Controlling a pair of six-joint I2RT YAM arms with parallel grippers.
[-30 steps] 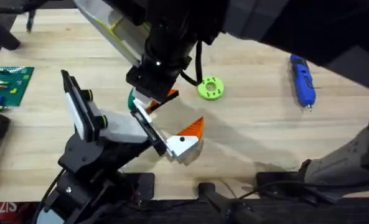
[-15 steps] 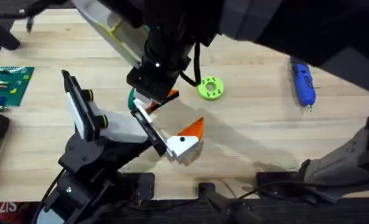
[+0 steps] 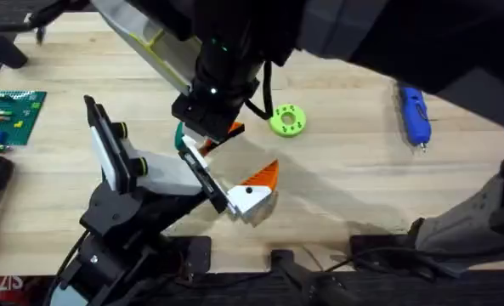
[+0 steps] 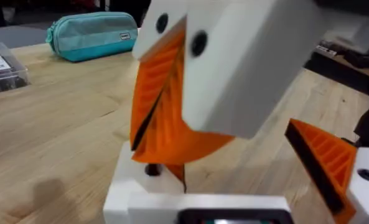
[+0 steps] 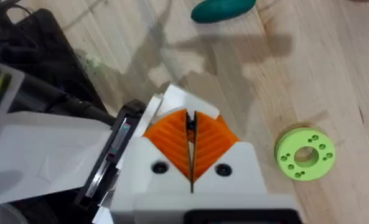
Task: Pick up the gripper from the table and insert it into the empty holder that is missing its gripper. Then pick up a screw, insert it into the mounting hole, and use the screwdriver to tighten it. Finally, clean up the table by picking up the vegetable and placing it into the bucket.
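Observation:
My right gripper (image 5: 190,146) reaches across the table and hangs shut just above my left gripper (image 3: 256,189), with a small dark screw (image 5: 189,123) pinched at its orange pad tips. In the left wrist view those tips (image 4: 165,158) sit over a dark hole in the white holder (image 4: 137,183). My left gripper stands open, one orange-padded finger (image 4: 324,163) off to the side. The blue screwdriver (image 3: 413,113) lies at the far right. A dark green vegetable (image 5: 223,9) lies beyond the grippers, a sliver of it (image 3: 179,134) under the right arm. The bucket is out of view.
A lime-green round disc (image 3: 287,120) lies near the right gripper. A green brick board (image 3: 5,115) sits at the left edge. A teal pouch (image 4: 94,34) and a clear box (image 4: 4,65) lie farther off. The wood between disc and screwdriver is bare.
My right gripper has edged very slightly over the left gripper's holder. Everything else has stayed in place.

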